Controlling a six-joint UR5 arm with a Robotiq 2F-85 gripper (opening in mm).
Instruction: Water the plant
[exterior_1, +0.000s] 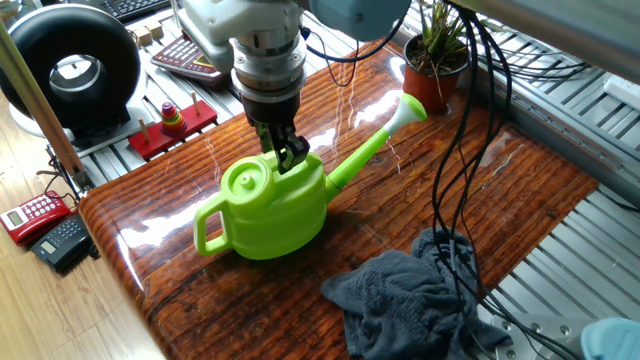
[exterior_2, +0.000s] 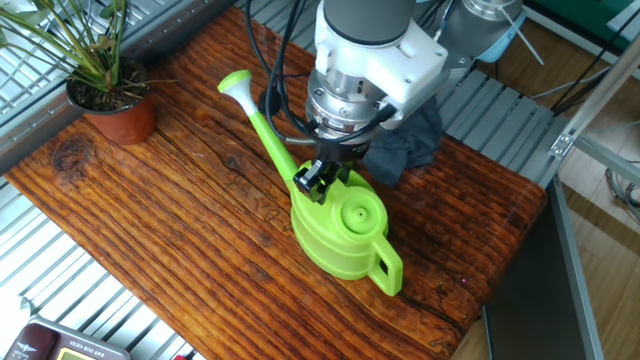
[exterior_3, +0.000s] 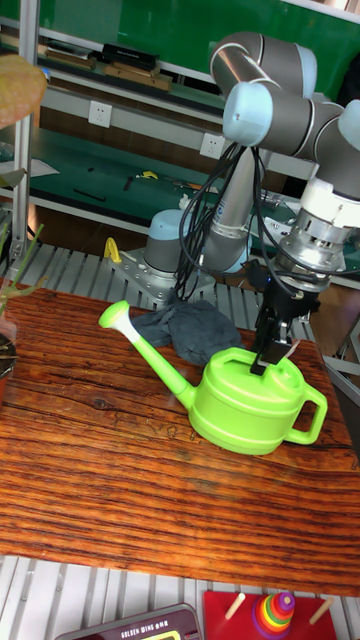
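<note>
At the worktop (exterior_2: 200, 260) middle, the end effector (exterior_2: 318, 180) grips the watering can's (exterior_2: 345, 235) top rim; the plant (exterior_2: 100, 80) stands at a far corner.

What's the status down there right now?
End effector on top rim of watering can, grip unclear. Can on table, spout toward plant. Nothing between.

opposite high corners, tall frontal; shared table (exterior_2: 200, 250)

Robotics lab or workshop, wooden table (exterior_1: 230, 290) on slatted aluminium framing (exterior_1: 560, 110), bundled black cables (exterior_1: 450, 150) hanging over it, keyboard (exterior_1: 130, 8) and desk phones (exterior_1: 45, 225) alongside, wall sockets (exterior_3: 100, 115) behind the robot base (exterior_3: 165, 255)
</note>
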